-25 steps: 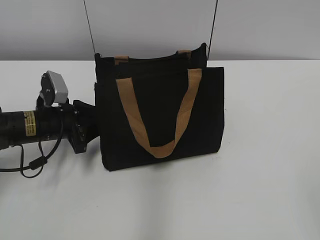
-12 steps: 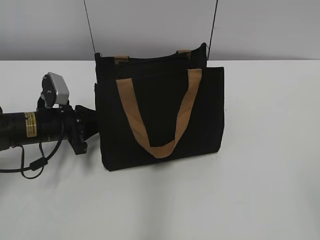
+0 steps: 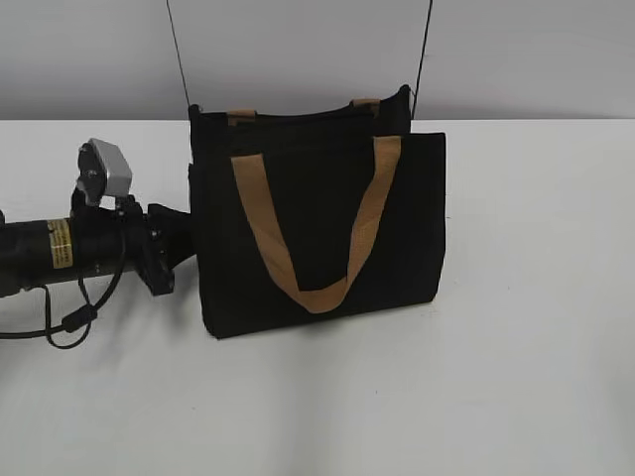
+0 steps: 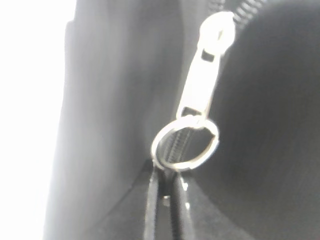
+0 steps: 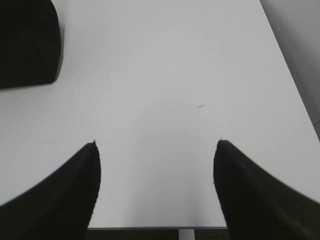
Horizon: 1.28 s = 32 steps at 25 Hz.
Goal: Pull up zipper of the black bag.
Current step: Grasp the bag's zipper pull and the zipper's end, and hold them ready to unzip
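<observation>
The black bag (image 3: 317, 228) stands upright on the white table with its tan handles (image 3: 260, 228) hanging down its front. My left gripper (image 3: 187, 243) reaches in at the bag's left side; its fingertips are hidden there in the exterior view. In the left wrist view the silvery zipper pull (image 4: 205, 75) hangs from the black zip line (image 4: 245, 11), with a metal ring (image 4: 214, 144) at its end. My left gripper (image 4: 164, 174) is shut on the ring's lower edge. My right gripper (image 5: 156, 145) is open and empty above the bare table, with a bag corner (image 5: 27, 42) far to its upper left.
A thin black shoulder strap (image 3: 179, 55) rises from both top corners of the bag. The left arm's cable (image 3: 69, 322) loops on the table (image 3: 516, 327). The table's near edge (image 5: 150, 228) shows under my right gripper.
My left wrist has turned at the bag's left side. The bag has stayed in place.
</observation>
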Tool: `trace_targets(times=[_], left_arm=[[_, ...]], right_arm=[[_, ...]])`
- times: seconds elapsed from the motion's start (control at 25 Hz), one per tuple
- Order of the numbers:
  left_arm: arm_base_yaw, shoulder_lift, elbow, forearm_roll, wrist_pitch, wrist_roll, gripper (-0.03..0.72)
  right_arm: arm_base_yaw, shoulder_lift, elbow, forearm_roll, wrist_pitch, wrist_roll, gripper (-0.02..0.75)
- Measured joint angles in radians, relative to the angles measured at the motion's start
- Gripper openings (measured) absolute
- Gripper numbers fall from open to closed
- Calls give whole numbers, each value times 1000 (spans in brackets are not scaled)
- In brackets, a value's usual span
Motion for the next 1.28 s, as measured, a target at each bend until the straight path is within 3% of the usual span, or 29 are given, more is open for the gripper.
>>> trace_targets(times=[0.28,0.6,0.96,1.28], left_arm=[[7,-38,0,-22,-72,-132,29],[40,-241,0,127,-73,-330,29],[41,-577,1,235,130,-510,29],[41,-725,1,267,253,-531,29]], right_arm=[[0,0,0,0,0,0,545],[0,0,0,0,0,0,545],[0,0,0,0,0,0,545],[0,0,0,0,0,0,545]])
